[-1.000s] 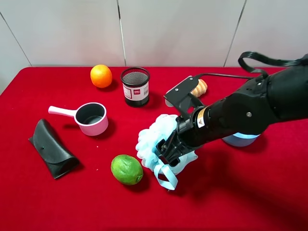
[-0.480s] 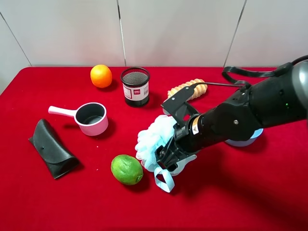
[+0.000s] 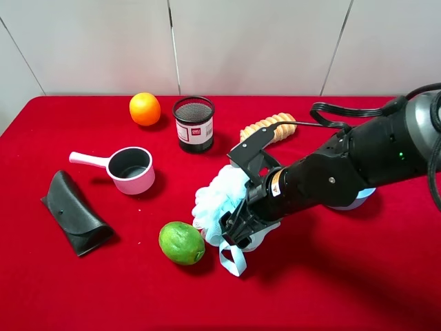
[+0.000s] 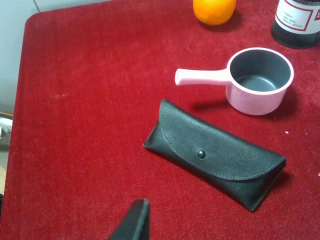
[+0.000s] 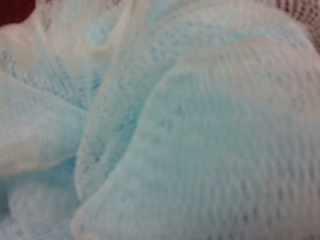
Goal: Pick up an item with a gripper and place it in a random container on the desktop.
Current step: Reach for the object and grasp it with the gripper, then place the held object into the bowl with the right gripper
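Exterior high view: the right gripper is sunk into the bath pouf, jaws spread wide, not clenched. The pouf is fluffy light-blue mesh and lies on the red cloth beneath the gripper, with its pale ribbon loop trailing just past the tip. The blue bowl sits back behind the arm.

Left wrist view: the left gripper shows only one dark fingertip, so its state cannot be told.

Right wrist view: blurred pale-blue netting in gathered folds fills the frame
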### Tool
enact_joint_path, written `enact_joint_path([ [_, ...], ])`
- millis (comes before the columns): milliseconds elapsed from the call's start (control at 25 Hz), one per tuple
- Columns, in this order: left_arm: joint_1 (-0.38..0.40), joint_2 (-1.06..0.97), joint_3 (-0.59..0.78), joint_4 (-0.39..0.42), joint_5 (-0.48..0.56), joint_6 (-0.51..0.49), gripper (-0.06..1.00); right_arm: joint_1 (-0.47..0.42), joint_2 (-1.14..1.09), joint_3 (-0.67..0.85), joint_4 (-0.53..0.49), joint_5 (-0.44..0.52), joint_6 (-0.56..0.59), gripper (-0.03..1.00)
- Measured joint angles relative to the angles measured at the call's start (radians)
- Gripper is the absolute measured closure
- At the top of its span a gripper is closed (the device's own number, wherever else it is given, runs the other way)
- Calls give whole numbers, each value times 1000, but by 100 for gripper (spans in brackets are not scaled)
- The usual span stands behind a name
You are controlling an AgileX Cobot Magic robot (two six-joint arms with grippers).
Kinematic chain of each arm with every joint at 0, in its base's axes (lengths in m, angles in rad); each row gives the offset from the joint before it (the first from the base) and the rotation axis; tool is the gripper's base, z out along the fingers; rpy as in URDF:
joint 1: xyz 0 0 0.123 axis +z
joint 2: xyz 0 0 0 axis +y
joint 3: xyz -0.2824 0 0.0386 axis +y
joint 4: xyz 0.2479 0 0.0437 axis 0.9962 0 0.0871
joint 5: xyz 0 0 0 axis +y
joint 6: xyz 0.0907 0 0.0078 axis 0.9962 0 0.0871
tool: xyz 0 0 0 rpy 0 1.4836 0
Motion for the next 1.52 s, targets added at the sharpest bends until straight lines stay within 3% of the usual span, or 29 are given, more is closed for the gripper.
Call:
enact_joint_path([
  [320,0,0,0,0,0,0,-4,0,0,0,0,0,1,31],
  [560,0,0,0,0,0,0,-4,0,0,0,0,0,2,67],
  [1520,0,0,0,0,0,0,-4,0,0,0,0,-39,35,69],
])
